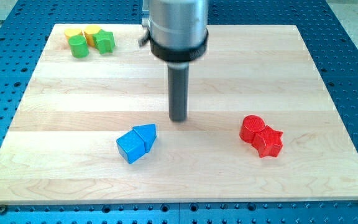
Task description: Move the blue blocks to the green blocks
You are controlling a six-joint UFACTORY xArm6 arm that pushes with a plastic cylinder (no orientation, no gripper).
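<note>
A single arm comes down into the view from the top edge, a little left of centre. What shows of it is a broad, silver-grey cylindrical housing (pixel 176 22), cut off by the view's top, with a small dark fitting jutting from its left side. A black collar (pixel 178 52) rings the bottom of that housing. Below the collar a straight dark rod (pixel 178 87) hangs vertically, much narrower than the housing and with no visible tilt. My tip (pixel 178 118) stands at the rod's lower end, down on the counter, near the middle of the view.
</note>
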